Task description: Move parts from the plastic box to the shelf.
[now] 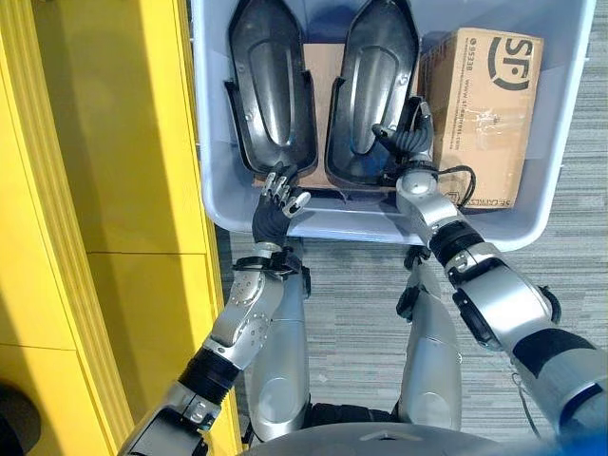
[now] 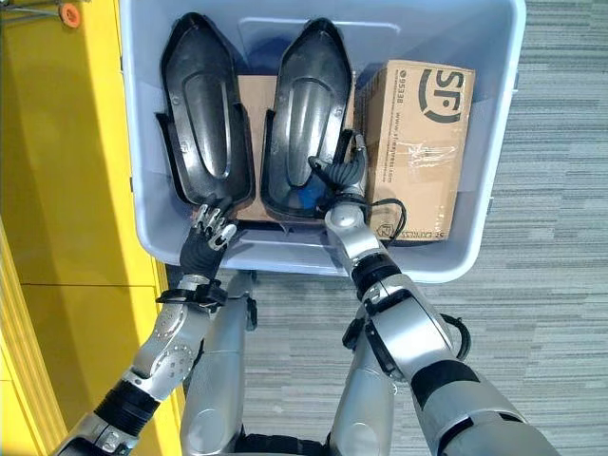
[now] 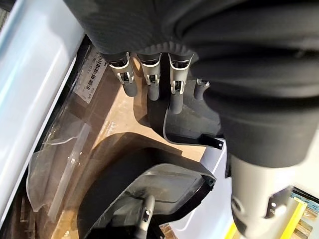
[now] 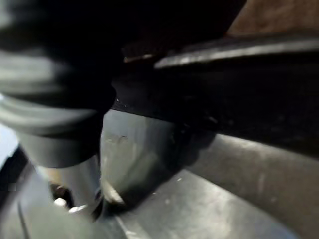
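Two black moulded parts, left (image 1: 274, 90) and right (image 1: 372, 87), lie in the plastic box (image 1: 560, 114) beside a cardboard carton (image 1: 484, 104). My left robot hand (image 1: 277, 204) hovers with relaxed fingers; my right robot hand (image 1: 410, 133) is open at the right part's rim. The shells look stiff, light and slick, best gripped by an edge.

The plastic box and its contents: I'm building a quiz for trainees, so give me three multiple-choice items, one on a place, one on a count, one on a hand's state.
1. Where does the cardboard box stand in the plastic box?
A. on the robot's right side
B. on its left side
C. outside it

2. How many black parts lie in the plastic box?
A. one
B. two
C. four

3. How is the left hand?
A. shut on the cardboard box
B. curled round a shelf post
C. open, at the near end of the left black part

Answers:
1 A, it stands right of the right black part.
2 B, two lie side by side.
3 C, its fingers are nearly straight.
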`<state>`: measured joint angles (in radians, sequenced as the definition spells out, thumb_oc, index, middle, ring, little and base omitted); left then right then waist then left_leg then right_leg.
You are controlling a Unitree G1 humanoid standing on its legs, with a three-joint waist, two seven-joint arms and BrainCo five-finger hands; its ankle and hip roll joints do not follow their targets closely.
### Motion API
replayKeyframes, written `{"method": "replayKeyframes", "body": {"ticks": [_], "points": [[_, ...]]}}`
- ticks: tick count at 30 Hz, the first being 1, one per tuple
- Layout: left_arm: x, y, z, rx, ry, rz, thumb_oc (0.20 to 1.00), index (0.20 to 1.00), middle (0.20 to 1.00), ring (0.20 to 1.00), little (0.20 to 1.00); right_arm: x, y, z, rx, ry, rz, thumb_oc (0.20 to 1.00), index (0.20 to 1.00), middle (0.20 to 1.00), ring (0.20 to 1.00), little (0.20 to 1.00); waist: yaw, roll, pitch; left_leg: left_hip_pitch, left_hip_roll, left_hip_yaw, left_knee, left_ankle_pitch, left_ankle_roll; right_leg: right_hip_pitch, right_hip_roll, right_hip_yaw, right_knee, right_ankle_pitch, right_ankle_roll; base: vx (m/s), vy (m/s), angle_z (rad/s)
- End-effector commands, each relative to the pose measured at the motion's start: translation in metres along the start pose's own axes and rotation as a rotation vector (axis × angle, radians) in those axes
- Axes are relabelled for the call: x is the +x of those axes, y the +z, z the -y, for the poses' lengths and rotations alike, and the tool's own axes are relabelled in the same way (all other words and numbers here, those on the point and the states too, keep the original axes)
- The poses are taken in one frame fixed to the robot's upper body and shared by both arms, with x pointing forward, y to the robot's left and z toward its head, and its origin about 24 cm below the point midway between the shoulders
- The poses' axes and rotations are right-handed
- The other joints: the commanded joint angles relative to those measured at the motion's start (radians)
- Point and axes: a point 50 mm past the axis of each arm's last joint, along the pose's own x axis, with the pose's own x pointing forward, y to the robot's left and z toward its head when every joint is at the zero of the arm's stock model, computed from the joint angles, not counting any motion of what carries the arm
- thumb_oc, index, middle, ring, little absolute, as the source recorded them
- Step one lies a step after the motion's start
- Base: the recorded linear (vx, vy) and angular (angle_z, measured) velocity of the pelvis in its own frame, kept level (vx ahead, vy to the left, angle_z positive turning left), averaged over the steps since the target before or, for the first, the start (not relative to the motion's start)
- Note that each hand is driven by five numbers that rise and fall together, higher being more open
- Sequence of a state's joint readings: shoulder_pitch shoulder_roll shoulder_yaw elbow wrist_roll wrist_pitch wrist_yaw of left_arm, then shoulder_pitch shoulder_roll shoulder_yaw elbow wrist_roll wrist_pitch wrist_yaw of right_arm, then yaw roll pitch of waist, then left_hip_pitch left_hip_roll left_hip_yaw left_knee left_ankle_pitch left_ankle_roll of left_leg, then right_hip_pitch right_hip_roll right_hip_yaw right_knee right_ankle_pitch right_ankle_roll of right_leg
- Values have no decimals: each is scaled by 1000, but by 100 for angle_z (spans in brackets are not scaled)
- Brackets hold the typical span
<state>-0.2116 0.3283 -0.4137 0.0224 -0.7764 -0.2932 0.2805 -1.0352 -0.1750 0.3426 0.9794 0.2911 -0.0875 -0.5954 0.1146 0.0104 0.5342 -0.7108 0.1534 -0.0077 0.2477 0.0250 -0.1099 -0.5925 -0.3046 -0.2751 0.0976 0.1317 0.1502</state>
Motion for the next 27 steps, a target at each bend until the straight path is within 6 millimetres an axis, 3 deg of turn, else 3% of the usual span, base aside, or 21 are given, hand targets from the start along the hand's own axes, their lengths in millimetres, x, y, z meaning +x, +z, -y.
{"method": "replayKeyframes", "body": {"ticks": [1, 15, 27], "points": [[-9, 3, 6, -24, -55, 6, 1000, 1000, 1000, 1000, 1000, 7, -17, 23, -85, -46, -47, 200, 200, 200, 200, 200, 10, 35, -14, 2, -13, 38, -55, -2, 40, 11, -32, 11, 88, -105, 24, 0, 0, 0], [-8, 0, 6, -30, -51, -6, 1000, 1000, 1000, 1000, 1000, 1, -27, 19, -77, -26, -77, 200, 200, 200, 200, 200, 7, 31, -14, 27, -11, 43, -59, -1, 40, 26, -28, 14, 91, -109, 22, 0, 0, 0], [-7, 2, -1, -26, -23, -3, 1000, 1000, 1000, 1000, 1000, -4, -5, 18, 42, -13, 44, 200, 200, 200, 200, 200, -12, 13, -14, 75, -7, 48, -62, -4, 37, 65, -25, 21, 89, -110, 21, 0, 0, 0]]}}
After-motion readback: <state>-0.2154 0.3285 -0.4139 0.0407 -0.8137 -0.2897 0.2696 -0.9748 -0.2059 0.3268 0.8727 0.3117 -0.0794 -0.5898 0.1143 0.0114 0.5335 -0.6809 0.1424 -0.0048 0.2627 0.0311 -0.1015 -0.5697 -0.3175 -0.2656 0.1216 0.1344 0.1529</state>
